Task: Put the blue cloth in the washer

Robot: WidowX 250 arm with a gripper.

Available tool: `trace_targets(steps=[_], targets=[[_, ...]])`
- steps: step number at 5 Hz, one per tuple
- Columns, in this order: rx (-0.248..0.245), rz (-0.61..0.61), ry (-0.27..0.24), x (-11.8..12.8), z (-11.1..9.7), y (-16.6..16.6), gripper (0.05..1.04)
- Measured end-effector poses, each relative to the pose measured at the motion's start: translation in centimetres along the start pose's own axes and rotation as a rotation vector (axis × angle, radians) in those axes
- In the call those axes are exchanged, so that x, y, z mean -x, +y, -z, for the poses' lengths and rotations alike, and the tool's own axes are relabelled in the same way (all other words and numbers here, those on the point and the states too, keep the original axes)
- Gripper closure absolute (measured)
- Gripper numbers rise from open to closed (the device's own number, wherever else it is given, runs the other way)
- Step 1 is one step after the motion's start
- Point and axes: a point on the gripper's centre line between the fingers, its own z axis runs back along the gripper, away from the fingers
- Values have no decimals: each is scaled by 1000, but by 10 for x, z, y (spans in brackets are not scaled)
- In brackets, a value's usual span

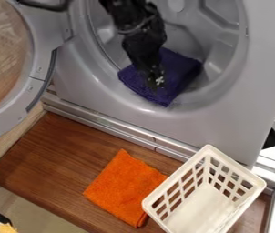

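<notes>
Blue cloth [184, 72], squarish, points a corner at the washer's rim [208, 95]; cannot tell whether the gripper [155, 83] clamps it.

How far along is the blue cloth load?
Mostly there. Done: washer door open, blue cloth inside the drum, off the wooden board. In hand: gripper is right at the cloth; can't confirm a grip. Left, probably: let go of it if still held, then clear the gripper out.
</notes>
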Motion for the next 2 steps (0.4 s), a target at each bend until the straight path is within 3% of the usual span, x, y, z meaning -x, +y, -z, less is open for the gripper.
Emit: trace_targets(steps=[2], targets=[[19, -38, 14, 16, -10, -8, 83]])
